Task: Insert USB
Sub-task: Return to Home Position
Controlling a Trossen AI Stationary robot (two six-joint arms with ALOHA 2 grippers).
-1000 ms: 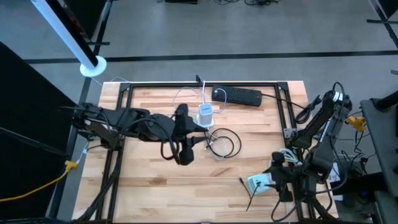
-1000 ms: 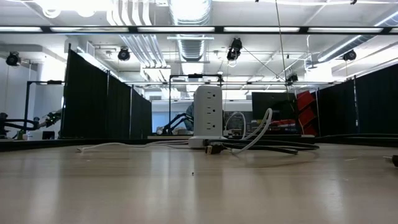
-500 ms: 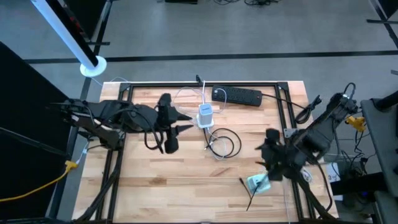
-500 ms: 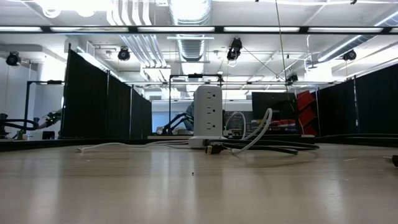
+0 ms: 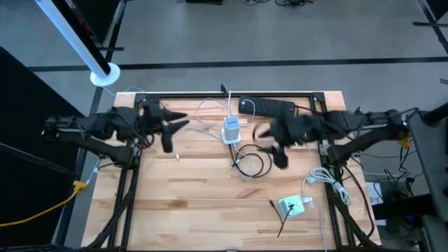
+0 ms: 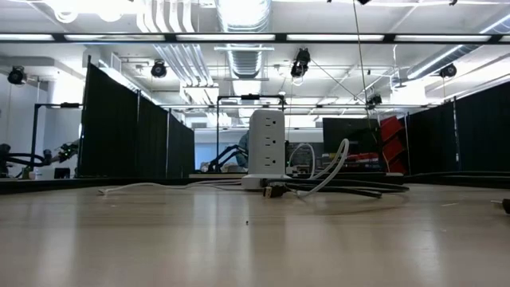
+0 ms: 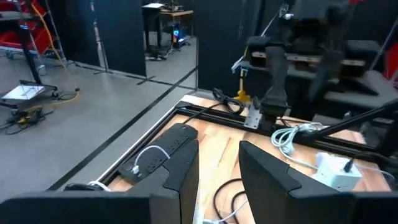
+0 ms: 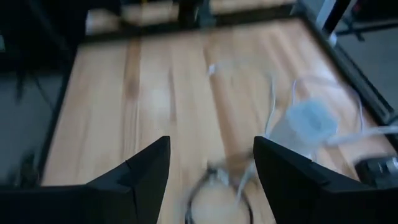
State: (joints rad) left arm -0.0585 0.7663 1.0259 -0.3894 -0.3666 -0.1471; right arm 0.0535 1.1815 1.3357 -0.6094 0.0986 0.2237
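Observation:
A white power tower (image 5: 231,130) stands upright at the table's middle; it also shows in the low view (image 6: 266,142). Just in front of it a black USB cable (image 5: 253,162) lies coiled on the table, its plug end (image 6: 276,190) on the wood. My left gripper (image 5: 180,121) hovers open to the left of the tower, nothing between its fingers (image 7: 219,168). My right gripper (image 5: 267,140) hovers open to the right of the tower, above the coil, and is likewise empty (image 8: 211,162).
A black power strip (image 5: 267,106) lies along the far edge. A small white charger (image 5: 292,205) with a black lead lies near the right front corner, with a white cable bundle (image 5: 329,178) beside it. Bare wood stretches across the near left.
My left gripper has drawn back from the power tower toward the table's left edge. My right gripper has risen from the small charger at the near right corner and swung toward the far side, ending beside the tower. Nothing on the table has moved.

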